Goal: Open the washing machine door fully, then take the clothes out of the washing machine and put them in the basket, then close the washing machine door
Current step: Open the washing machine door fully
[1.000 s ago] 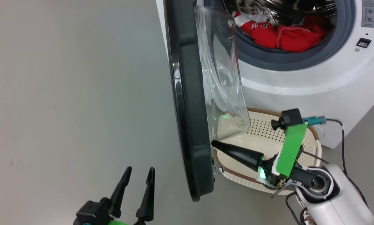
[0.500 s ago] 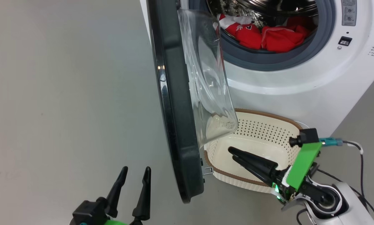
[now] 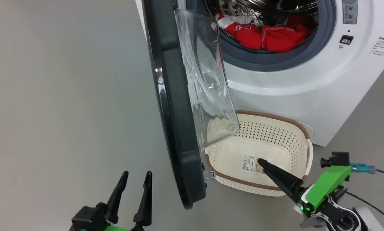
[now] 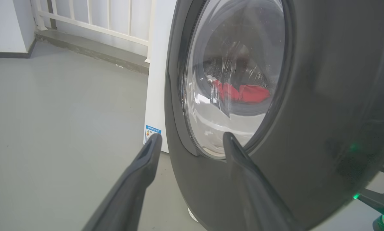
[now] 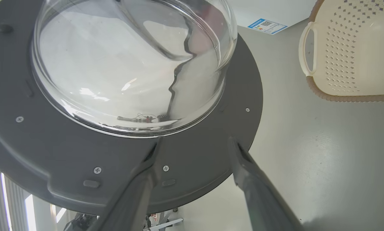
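I am holding my right pincer (image 5: 195, 142) wide open, touching nothing, beside the basket (image 3: 269, 116), while my left pincer (image 3: 137, 174) is hanging open by the washing machine door (image 3: 172, 128).

Label (image 3: 247, 163) in the basket (image 3: 269, 133) and blue sticker (image 4: 152, 132) are illegible.

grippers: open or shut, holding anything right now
Left gripper: open, holding nothing.
Right gripper: open, holding nothing.
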Motion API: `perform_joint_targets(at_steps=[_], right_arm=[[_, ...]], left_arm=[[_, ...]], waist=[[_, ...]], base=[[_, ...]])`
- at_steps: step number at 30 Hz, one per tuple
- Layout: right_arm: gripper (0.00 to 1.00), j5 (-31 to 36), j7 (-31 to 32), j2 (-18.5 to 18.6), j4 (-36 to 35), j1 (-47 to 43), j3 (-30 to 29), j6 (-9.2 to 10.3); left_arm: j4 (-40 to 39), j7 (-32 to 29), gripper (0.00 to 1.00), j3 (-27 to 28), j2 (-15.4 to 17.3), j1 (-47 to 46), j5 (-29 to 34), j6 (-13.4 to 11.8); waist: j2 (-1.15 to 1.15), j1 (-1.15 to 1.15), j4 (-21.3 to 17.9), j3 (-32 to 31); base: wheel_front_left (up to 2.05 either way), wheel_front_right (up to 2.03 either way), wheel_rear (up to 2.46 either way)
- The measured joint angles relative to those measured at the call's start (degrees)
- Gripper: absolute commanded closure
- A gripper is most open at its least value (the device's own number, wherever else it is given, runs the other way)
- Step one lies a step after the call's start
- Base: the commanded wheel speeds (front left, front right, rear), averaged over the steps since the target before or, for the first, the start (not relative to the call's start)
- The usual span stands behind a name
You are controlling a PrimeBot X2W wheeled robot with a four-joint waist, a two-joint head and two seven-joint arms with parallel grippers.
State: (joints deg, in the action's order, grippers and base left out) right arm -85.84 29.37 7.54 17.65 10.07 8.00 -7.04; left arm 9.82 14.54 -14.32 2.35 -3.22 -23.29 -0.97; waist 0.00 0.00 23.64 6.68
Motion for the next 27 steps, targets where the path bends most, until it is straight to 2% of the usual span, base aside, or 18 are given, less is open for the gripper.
perform_joint_targets(at_steps=[7,13,17,21,23,27], right_arm=[[0.00,5.3,-7.9,3.6,0.7,-0.7,2.7,0.00],[0.00,10.7,-16.0,7.2,2.1,-0.8,9.8,0.00],[0.00,11.4,-21.2,9.0,3.2,-0.7,13.7,0.00],[0.00,12.7,-27.9,10.9,3.7,-0.5,17.4,0.00],[0.00,15.7,-33.0,13.0,4.6,-0.1,21.2,-0.01],[0.00,16.0,-38.7,14.3,6.6,1.1,25.4,-0.01]], left_arm=[[0.0,0.0,0.00,0.4,0.0,0.0,0.0,0.0],[0.0,0.0,0.00,0.6,0.0,0.0,0.0,0.0],[0.0,0.0,0.00,0.6,0.0,0.0,0.0,0.0],[0.0,0.0,0.00,0.6,0.0,0.0,0.0,0.0],[0.0,0.0,0.00,0.6,0.0,0.0,0.0,0.0],[0.0,0.0,0.00,0.7,0.0,0.0,0.0,0.0]], waist=[[0.00,0.00,-0.5,0.4],[0.00,0.00,-0.8,0.4],[0.00,0.00,-0.9,0.5],[0.00,0.00,-0.9,0.6],[0.00,0.00,-0.9,0.5],[0.00,0.00,-1.0,0.5]], base=[[0.00,0.00,0.00],[0.00,0.00,0.00],[0.00,0.00,0.00],[0.00,0.00,0.00],[0.00,0.00,0.00],[0.00,0.00,0.00]])
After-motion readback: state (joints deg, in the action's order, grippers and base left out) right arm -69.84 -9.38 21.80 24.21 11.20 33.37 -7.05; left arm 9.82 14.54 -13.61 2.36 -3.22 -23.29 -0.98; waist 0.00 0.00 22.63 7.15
